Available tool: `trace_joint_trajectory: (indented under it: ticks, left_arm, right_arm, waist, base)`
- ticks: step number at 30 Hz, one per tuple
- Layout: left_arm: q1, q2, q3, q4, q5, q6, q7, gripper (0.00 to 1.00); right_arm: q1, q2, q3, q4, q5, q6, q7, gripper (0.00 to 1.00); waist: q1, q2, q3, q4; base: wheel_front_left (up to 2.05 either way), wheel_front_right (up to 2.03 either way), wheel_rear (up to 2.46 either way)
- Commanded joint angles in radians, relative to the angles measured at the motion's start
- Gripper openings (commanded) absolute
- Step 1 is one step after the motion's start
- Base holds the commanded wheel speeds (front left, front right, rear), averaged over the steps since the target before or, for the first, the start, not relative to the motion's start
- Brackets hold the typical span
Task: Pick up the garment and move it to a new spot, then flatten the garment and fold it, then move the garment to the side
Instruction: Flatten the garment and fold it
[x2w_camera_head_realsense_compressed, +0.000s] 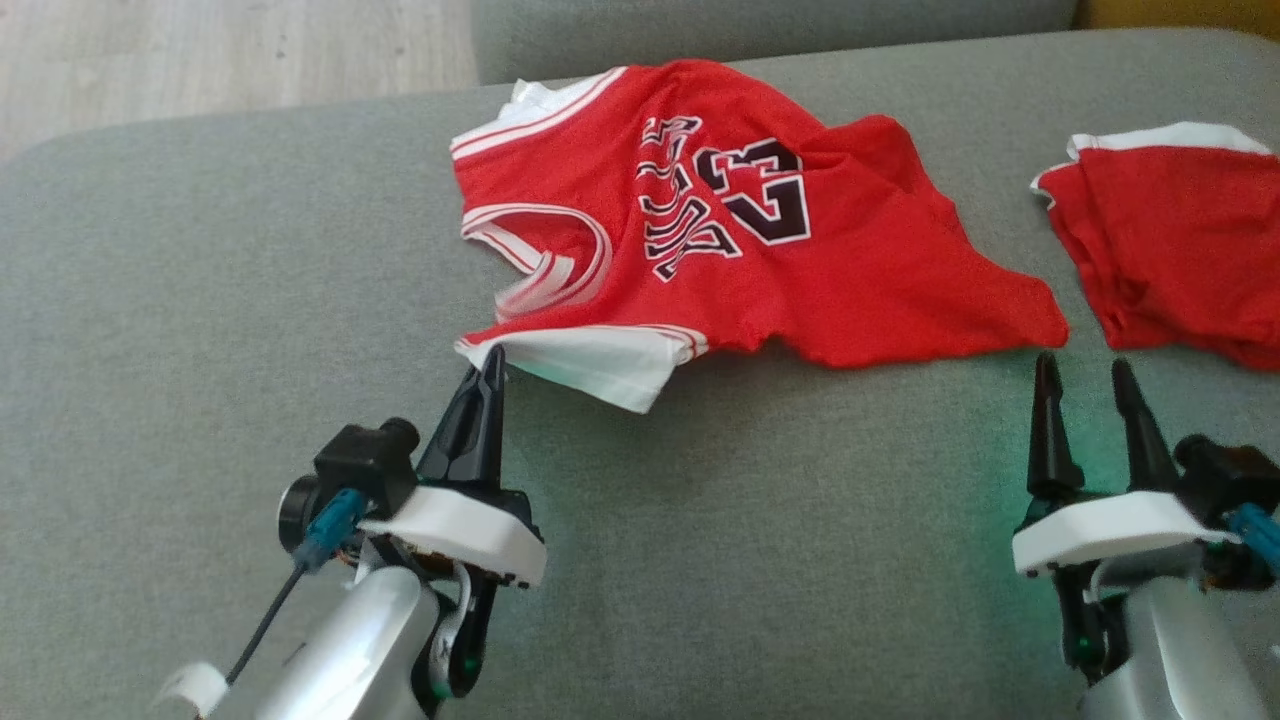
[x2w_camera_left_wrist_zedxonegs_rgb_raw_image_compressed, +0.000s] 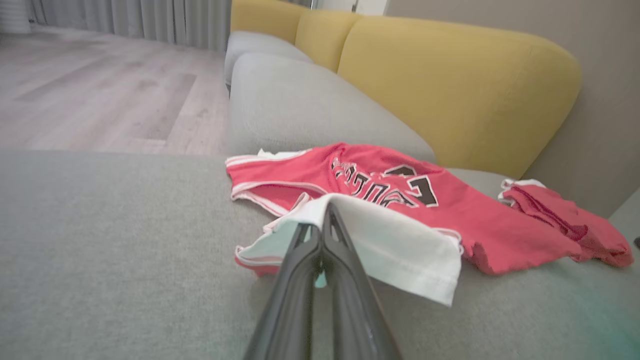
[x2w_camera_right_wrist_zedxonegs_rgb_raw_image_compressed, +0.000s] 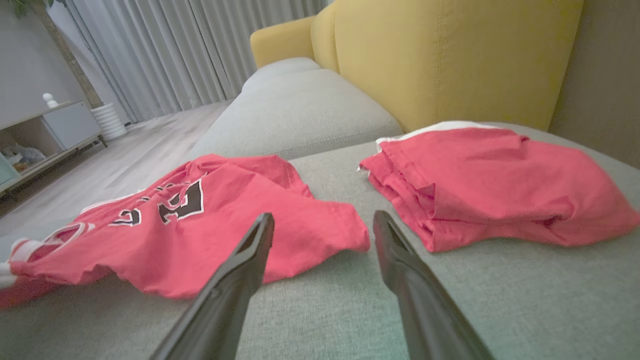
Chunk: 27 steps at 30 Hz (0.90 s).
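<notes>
On the grey sofa cushion, mid-frame in the head view, a red jersey lies rumpled (its 23 face up). At lower left, the left gripper pinches its white edge, jaws closed. At lower right, the right gripper sits with jaws open, just short of the hem; another red garment lies at far right.

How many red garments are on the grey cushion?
2. The numbered jersey lies in the middle, its corner pinched by the left hand; a folded red garment sits to its right, partly cut off in the head view.
</notes>
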Motion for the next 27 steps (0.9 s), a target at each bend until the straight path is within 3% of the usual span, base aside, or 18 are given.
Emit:
trace_joint_trajectory:
  ticks: [1,10,27]
  left_arm:
    - [-0.048,0.017,0.04,-0.028,0.016,0.006,-0.036,0.0]
    - [-0.043,0.0,0.103,-0.047,0.048,0.034,-0.128,0.0]
    - [-0.051,-0.027,0.114,-0.06,0.106,0.011,-0.138,0.0]
  right_arm:
    - [-0.037,-0.008,0.023,-0.005,-0.005,-0.001,0.004,1.0]
    - [-0.085,-0.008,0.013,0.127,0.014,-0.001,0.006,1.0]
    - [-0.223,-0.008,-0.065,0.37,-0.011,-0.001,0.025,1.0]
  waist:
    - [-0.0001,0.0,-0.013,0.012]
    - [-0.0001,0.0,-0.03,0.035]
    - [-0.0001,0.0,0.027,0.063]
  base:
    - [0.0,0.0,0.0]
    - [0.0,0.0,0.0]
    - [0.0,0.0,0.0]
